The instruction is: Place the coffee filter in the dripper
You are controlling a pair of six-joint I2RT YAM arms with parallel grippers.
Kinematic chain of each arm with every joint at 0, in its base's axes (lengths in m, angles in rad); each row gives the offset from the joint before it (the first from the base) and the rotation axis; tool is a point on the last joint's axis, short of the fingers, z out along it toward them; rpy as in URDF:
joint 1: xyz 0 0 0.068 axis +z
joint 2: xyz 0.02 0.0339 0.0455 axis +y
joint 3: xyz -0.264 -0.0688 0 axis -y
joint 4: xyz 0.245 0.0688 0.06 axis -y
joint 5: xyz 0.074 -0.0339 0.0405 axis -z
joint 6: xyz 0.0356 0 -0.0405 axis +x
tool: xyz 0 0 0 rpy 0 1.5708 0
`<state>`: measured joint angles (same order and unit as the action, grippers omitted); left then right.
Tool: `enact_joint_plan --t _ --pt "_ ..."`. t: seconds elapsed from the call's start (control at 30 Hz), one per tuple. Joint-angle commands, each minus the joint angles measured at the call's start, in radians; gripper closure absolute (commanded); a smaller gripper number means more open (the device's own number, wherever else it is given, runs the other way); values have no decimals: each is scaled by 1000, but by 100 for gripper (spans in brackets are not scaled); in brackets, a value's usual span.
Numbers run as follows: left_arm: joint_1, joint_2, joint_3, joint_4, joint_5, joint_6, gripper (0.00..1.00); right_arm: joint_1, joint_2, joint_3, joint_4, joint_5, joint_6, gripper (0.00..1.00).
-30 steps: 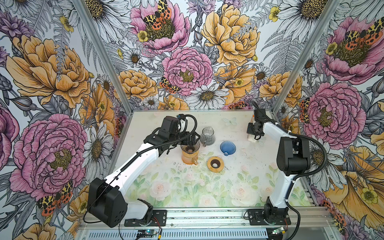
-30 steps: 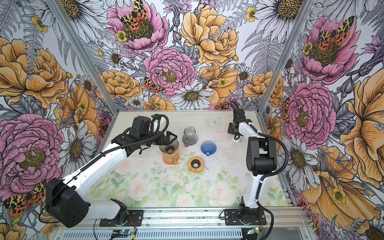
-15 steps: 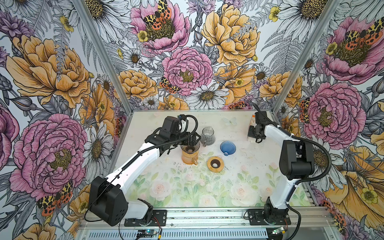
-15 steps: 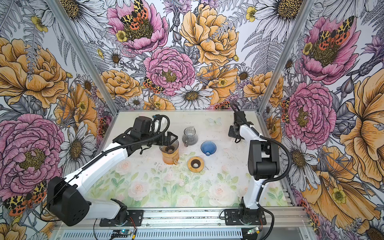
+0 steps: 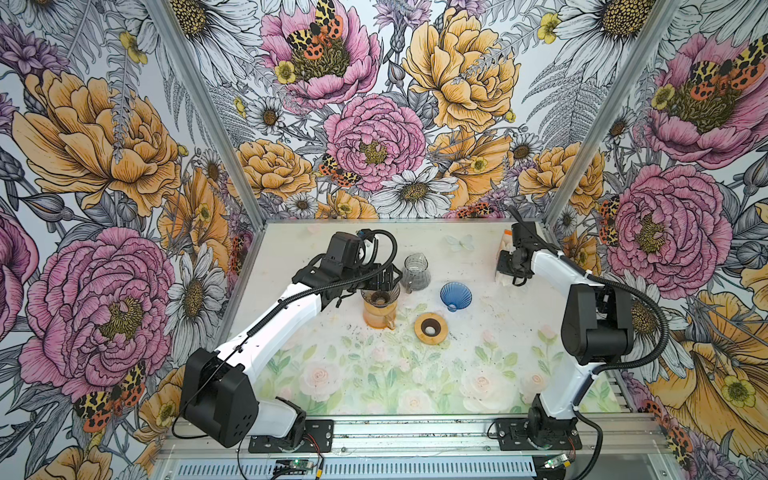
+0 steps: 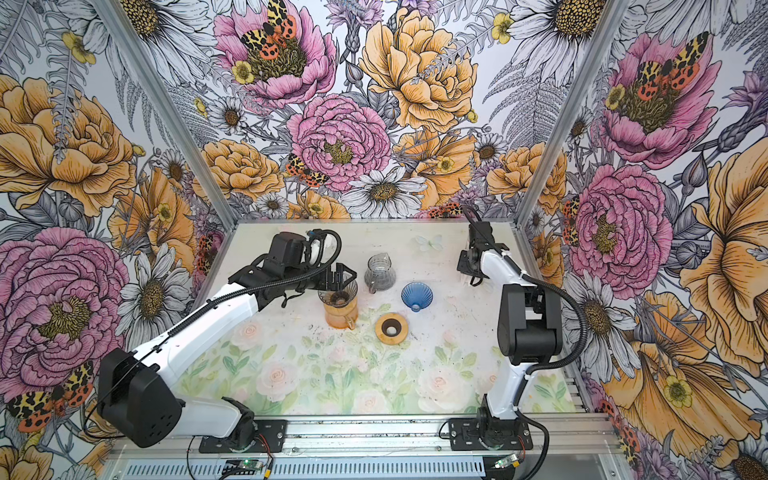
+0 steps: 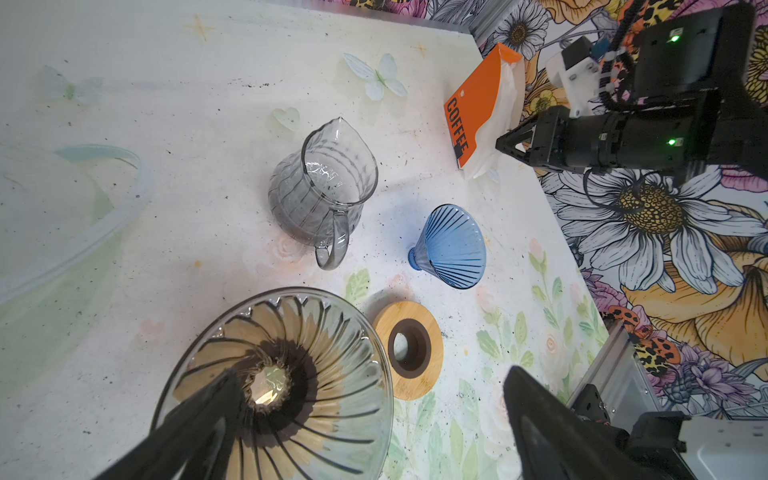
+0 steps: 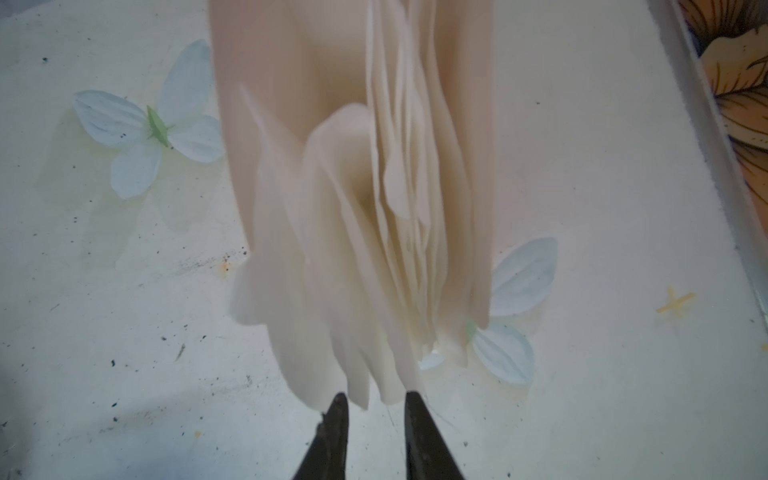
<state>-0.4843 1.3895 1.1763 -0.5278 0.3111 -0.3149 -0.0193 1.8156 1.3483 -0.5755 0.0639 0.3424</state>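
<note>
Right gripper (image 8: pixel 377 401): jaws a little apart, nothing clamped. Its tips sit right at the loose near edges of the filter stack (image 8: pixel 374 249). Filters fan out of an orange pack (image 7: pixel 471 104) at the back right of the tabletop (image 5: pixel 374 374). Sheets are edge-on to the gripper, with the long axis running straight away from the tips, so the gap lines up with the sheet edges. One or two edges may already poke into the gap, but it's too blurred to say.

Judgement: the step in hand is picking one filter. Next move looks like a short push forward, then close. The risk is pinching several sheets at once.

Left gripper (image 7: pixel 372 372) is spread wide over the clear dripper (image 7: pixel 332 374), one finger over the cone and one outside the rim; can't tell if they touch. Dripper sits on an amber jug (image 5: pixel 376 318), centre-left and well apart from the filters. Right arm is nearer the filters, left arm nearer the dripper. Blue dripper (image 7: pixel 453 245) lies on its side between them.
</note>
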Motion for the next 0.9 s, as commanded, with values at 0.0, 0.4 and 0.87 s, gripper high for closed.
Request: enact_joint_plan --t 0.0,0.4,0.87 --pt "-11 10 28 -5 26 -5 1 -2 -84 -7 -5 -32 4 72" --pt "-19 18 36 -6 27 -4 1 -31 -142 -78 -17 -3 26 94" --pt "-22 22 38 -6 17 -11 1 -51 51 32 -14 -45 6 100"
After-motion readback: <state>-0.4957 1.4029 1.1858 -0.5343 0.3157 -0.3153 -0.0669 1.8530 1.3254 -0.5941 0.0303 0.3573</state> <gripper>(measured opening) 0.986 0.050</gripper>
